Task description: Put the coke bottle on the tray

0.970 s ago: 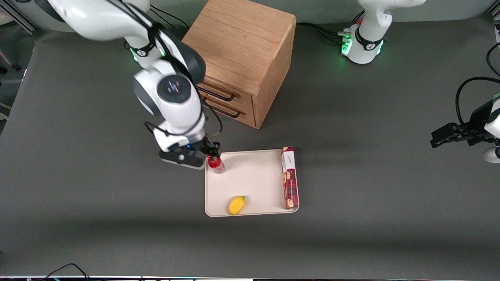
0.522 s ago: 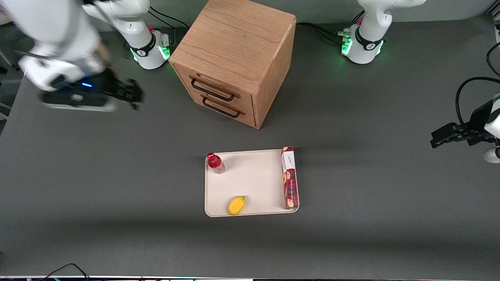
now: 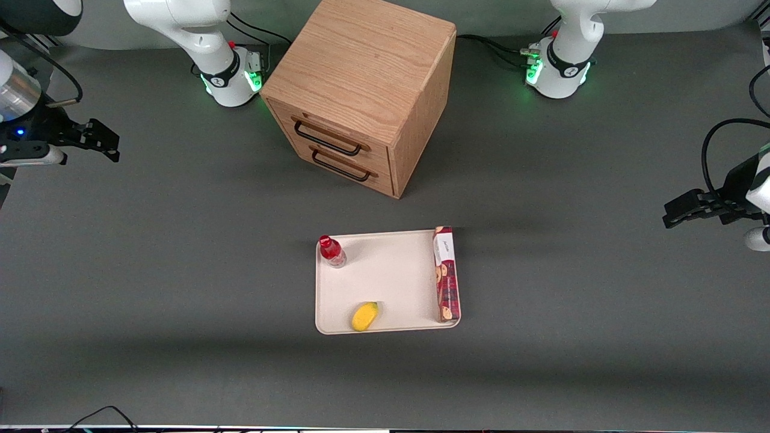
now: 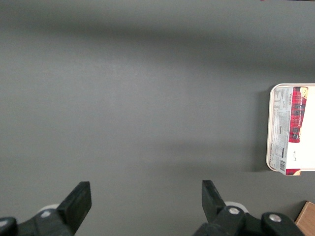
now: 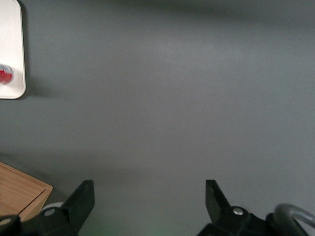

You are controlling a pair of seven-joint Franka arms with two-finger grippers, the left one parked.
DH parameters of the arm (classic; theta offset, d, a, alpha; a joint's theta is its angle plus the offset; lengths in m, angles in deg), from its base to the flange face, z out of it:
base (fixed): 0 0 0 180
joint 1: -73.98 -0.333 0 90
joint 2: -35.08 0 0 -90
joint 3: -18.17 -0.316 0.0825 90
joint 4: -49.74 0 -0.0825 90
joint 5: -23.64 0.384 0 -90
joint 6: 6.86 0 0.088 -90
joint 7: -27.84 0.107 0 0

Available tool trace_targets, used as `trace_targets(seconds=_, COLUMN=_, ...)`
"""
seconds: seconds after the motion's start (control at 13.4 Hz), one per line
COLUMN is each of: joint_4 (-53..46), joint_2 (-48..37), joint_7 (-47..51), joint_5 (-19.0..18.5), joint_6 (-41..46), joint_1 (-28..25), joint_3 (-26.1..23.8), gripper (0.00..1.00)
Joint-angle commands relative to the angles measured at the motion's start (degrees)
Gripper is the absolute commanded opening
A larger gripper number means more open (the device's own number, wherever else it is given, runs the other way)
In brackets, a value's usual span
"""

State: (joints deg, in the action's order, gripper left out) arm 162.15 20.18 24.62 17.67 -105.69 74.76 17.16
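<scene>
coke bottle (image 3: pixel 331 251): upright in tray (image 3: pixel 391 282) corner, well apart from tool
tool (image 3: pixel 108 143): released, holding nothing, above counter (image 3: pixel 180 252) edge

No readable text anywhere. Biscuit box (image 3: pixel 446 273) carries white label with script (too small for me to read); coke bottle (image 3: pixel 331 251) logo likewise illegible.

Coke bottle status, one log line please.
coke bottle: upright on tray | gripper: open, empty, toward working arm's table end
</scene>
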Motion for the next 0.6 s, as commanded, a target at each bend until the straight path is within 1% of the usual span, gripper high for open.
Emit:
trace_targets(seconds=0.0, joint_4=-3.0, joint_2=-1.5, joint_7=0.4, joint_5=6.1, joint_6=2.7, joint_1=-1.0, joint_3=-0.4, gripper=1.00)
trace_targets(seconds=0.07, joint_4=-5.2, joint_2=-0.9, joint_7=0.5, joint_5=9.8, joint_6=4.0, joint_1=-0.9, joint_3=-0.4, gripper=1.00)
trace_targets(seconds=0.15, joint_4=-6.1, joint_2=-1.0, joint_7=0.5, joint_5=10.4, joint_6=5.1, joint_1=-0.9, joint_3=-0.5, gripper=1.00)
trace_targets(seconds=0.3, joint_4=-8.9, joint_2=-0.8, joint_7=0.4, joint_5=10.4, joint_6=6.5, joint_1=-0.9, joint_3=-0.6, gripper=1.00)
trace_targets(seconds=0.52, joint_4=-9.6, joint_2=0.0, joint_7=0.4, joint_5=10.3, joint_6=7.5, joint_1=-0.7, joint_3=-0.6, gripper=1.00)
